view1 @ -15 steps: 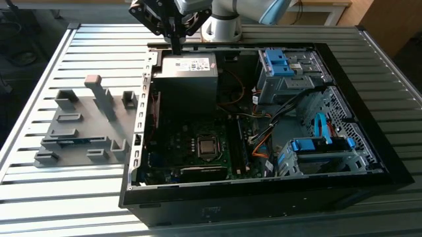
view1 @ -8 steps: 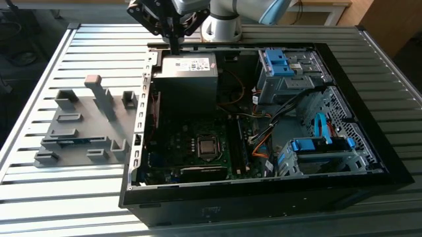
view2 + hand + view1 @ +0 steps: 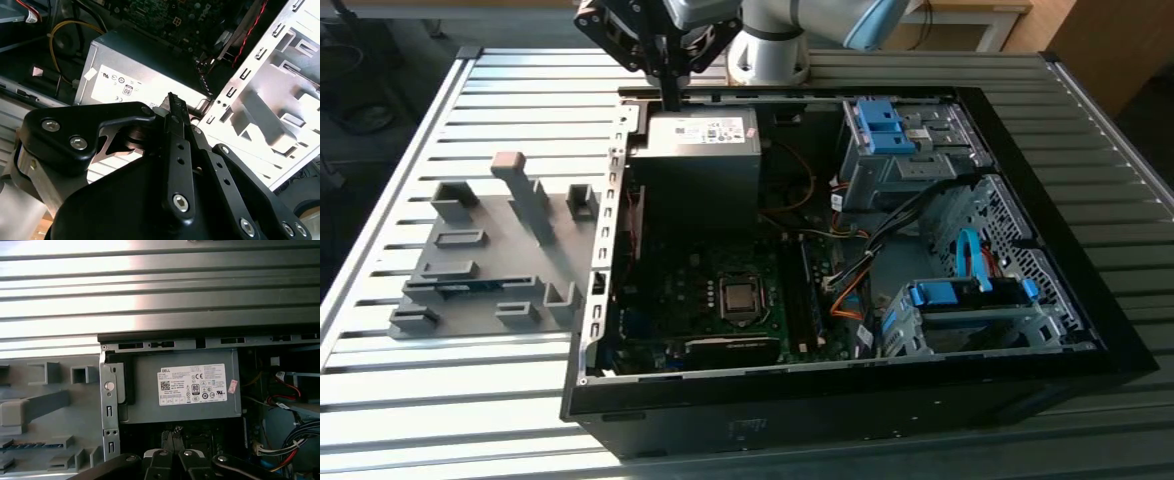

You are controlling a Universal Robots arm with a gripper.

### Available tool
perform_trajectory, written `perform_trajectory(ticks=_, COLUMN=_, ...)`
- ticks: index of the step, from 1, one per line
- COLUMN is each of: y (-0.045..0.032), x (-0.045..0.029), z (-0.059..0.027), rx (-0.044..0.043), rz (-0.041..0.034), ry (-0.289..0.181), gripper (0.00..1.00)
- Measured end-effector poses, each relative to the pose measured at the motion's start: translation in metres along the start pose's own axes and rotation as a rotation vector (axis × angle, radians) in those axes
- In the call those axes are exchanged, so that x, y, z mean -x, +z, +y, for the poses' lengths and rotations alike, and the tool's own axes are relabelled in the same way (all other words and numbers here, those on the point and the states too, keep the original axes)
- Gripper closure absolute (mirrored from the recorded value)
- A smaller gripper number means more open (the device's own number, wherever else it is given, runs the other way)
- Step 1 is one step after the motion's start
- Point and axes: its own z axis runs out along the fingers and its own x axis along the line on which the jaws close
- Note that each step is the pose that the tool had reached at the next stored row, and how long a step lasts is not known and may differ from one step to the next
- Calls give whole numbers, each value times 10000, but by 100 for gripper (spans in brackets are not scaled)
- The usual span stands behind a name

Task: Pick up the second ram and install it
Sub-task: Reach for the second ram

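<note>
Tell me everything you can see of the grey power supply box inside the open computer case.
The power supply is a plain grey metal box. Its upper face carries a white printed label with a small pink sticker beside it. It lies flat in a corner of the computer case, close against the case's metal frame. Coloured wires lie next to one side. The gripper hangs over its edge; whether it touches the box, I cannot tell.
</note>
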Motion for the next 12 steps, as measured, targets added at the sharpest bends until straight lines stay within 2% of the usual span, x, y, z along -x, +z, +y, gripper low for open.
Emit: perform_trajectory(ticks=12, y=0, x=-53, z=-4, rx=0, rz=0, ry=0, gripper=89)
